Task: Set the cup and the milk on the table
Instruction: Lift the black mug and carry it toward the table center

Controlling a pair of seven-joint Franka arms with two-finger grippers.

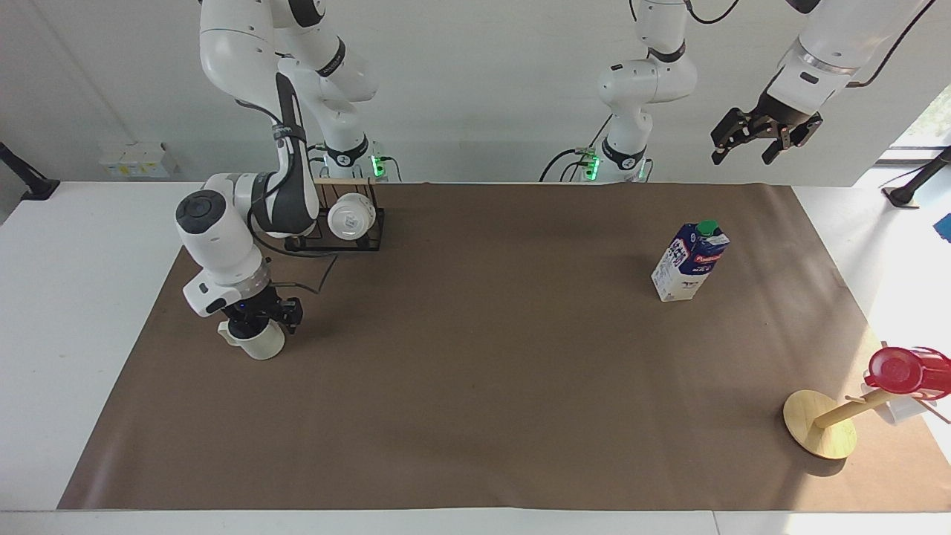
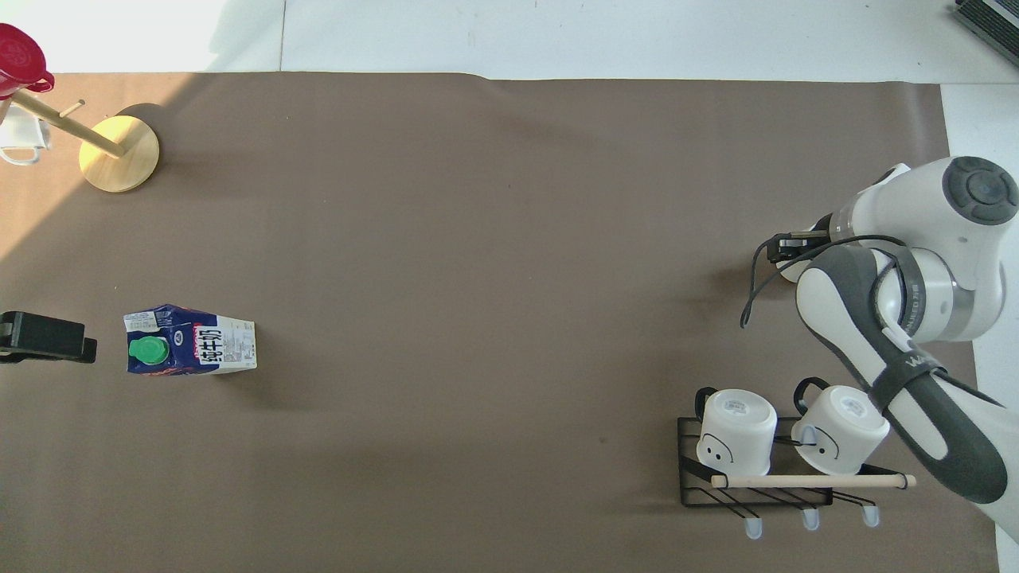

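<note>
The cup (image 1: 261, 345), off-white with a small handle, stands on the brown sheet of the table (image 1: 475, 386) toward the right arm's end. My right gripper (image 1: 256, 323) is lowered right onto its rim and hides its inside. In the overhead view my right gripper (image 2: 788, 247) covers all but a sliver of the cup (image 2: 790, 273). The milk (image 1: 689, 261) stands upright on the sheet toward the left arm's end; it also shows in the overhead view (image 2: 191, 341). My left gripper (image 1: 750, 137) (image 2: 44, 338) waits open and empty, high up beside the milk.
A black wire rack (image 1: 338, 223) with two smiley-faced white mugs (image 2: 736, 430) stands nearer to the robots than the cup. A wooden stand (image 1: 817, 423) carrying a shiny red cup (image 1: 903, 370) is at the left arm's end, farther from the robots than the milk.
</note>
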